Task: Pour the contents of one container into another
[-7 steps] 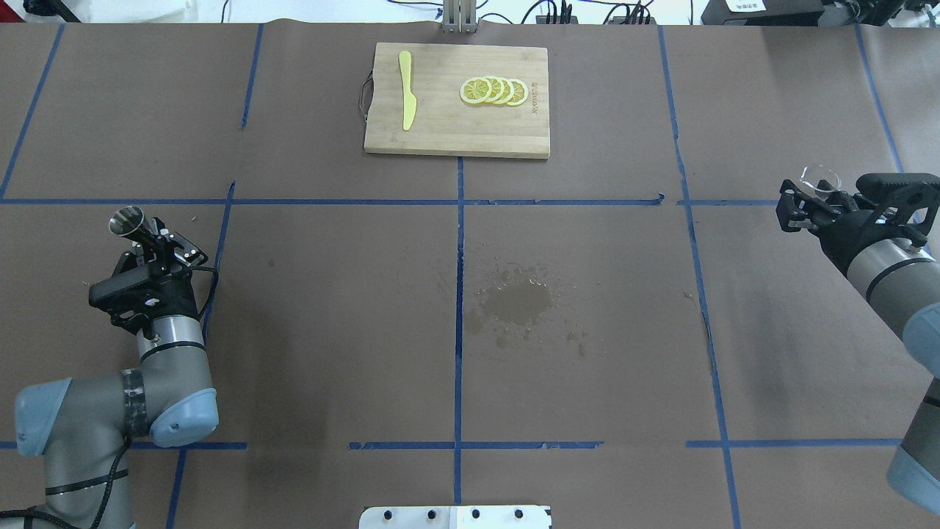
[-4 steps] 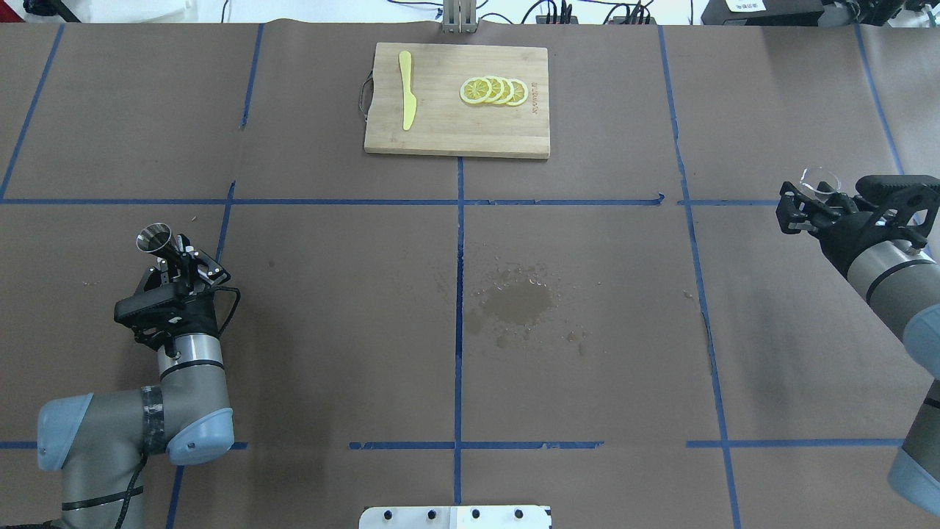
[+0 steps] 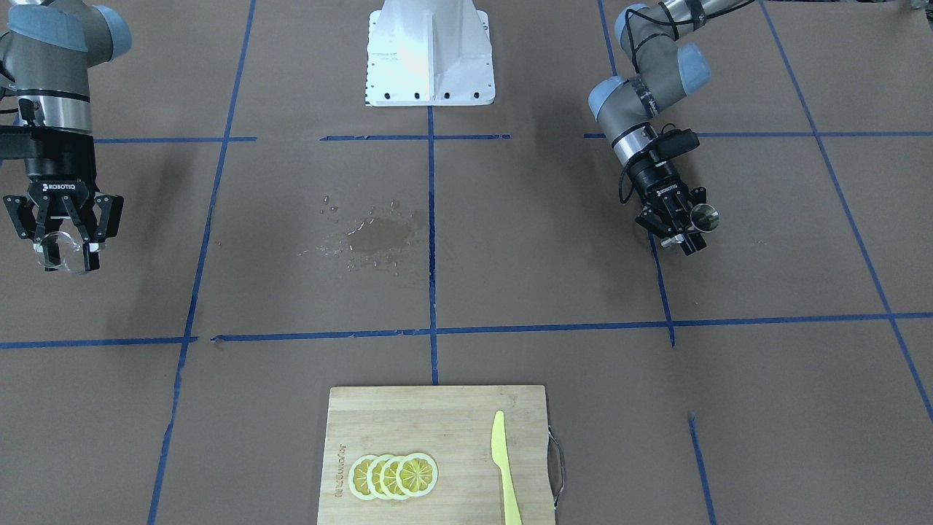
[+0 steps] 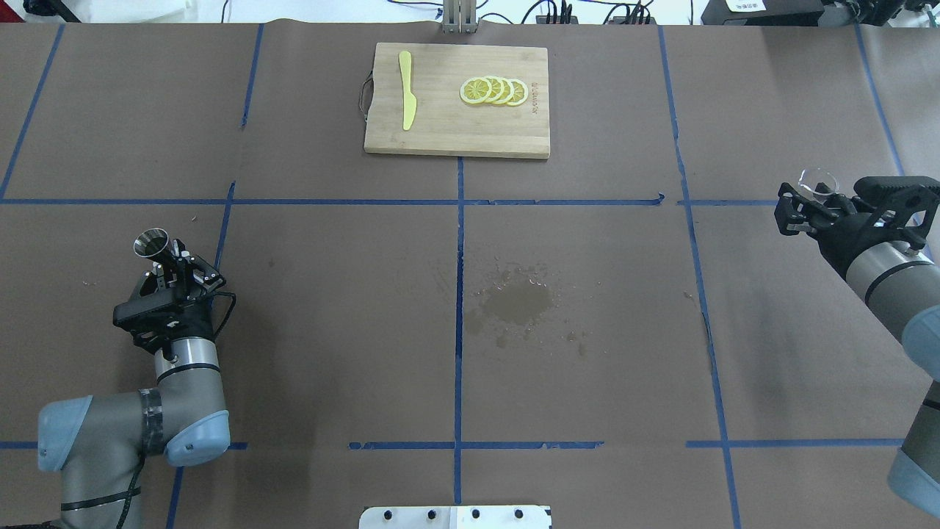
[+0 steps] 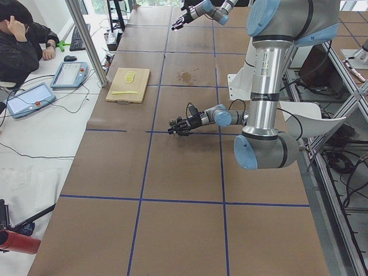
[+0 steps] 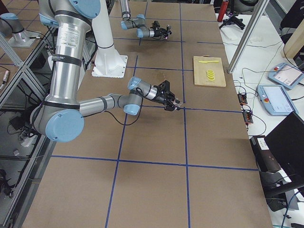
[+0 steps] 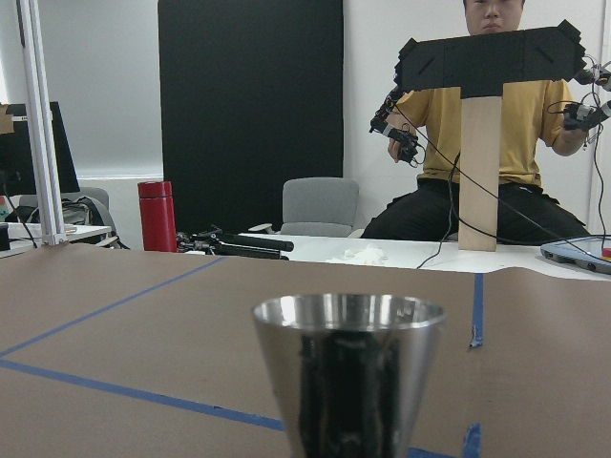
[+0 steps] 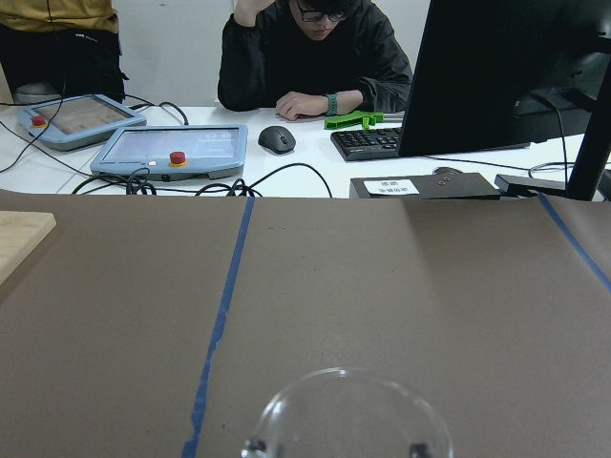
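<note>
The shiny steel jigger (image 4: 151, 244) is held upright above the brown table by my left gripper (image 4: 172, 260), which is shut on its lower half. It shows at the view's right in the front view, jigger (image 3: 703, 217) in the left gripper (image 3: 684, 232), and fills the left wrist view as a steel cup (image 7: 348, 367). At the table's right side my right gripper (image 4: 811, 197) is shut on the clear glass cup (image 4: 819, 178), also held above the table. The glass cup (image 3: 64, 254) hangs under the right gripper (image 3: 64, 237); its rim (image 8: 346, 420) shows in the right wrist view.
A wooden cutting board (image 4: 440, 132) with lemon slices (image 4: 493, 91) and a yellow knife (image 4: 406, 90) lies at the far middle. A wet stain (image 4: 518, 303) marks the paper at the centre. A white base plate (image 3: 430, 51) sits between the arms. People sit beyond the table's ends.
My left arm has carried the jigger to the right and a little nearer the robot, then nearly stopped. The right gripper with the glass cup has barely moved.
</note>
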